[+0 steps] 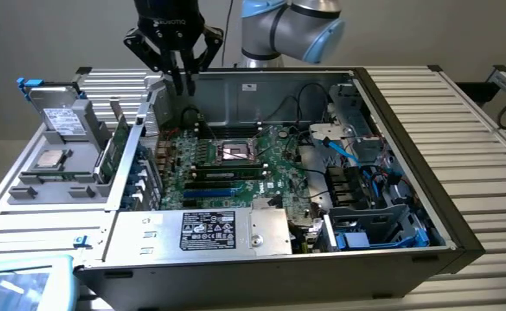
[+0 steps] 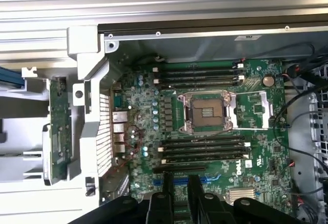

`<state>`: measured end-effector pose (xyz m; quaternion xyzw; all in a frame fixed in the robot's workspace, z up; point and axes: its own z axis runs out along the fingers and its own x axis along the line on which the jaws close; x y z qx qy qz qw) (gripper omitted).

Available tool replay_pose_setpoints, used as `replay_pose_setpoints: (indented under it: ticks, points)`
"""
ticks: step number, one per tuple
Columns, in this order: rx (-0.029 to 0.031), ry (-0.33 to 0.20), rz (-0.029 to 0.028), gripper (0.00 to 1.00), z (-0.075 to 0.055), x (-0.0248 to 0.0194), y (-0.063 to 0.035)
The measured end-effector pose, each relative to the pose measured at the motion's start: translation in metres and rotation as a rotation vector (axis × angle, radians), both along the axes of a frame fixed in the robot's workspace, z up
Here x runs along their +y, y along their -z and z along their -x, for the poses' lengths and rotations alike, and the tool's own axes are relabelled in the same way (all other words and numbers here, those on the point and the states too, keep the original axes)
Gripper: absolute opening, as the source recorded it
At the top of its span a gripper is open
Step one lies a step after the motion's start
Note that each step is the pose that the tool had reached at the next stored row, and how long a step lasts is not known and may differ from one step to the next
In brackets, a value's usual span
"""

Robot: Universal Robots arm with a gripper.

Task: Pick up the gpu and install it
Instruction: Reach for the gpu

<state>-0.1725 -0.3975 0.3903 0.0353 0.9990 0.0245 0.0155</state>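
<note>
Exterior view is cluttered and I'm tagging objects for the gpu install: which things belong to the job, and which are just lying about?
Job:
gpu, on edge outside the case
pincer, above the case
motherboard

Lying about:
hard drive
processor chip
power supply
blue cables

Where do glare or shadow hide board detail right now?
Exterior view: glare whitens the CPU socket, shadow darkens the drive bay corner. Wrist view: motherboard evenly lit, ribbed table washed pale, the hand a dark silhouette.
</note>
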Motion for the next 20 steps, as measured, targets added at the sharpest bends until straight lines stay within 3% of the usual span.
replay_pose_setpoints:
  ticks: [7,8,20]
  points:
    - [-0.0032,0.0,0.0,0.28,0.032,0.0011,0.0011]
    - [-0.0037,0.0,-0.0001,0.35,0.036,0.0012,0.0013]
    - [-0.0082,0.0,-0.0001,0.35,0.091,0.0038,0.0039]
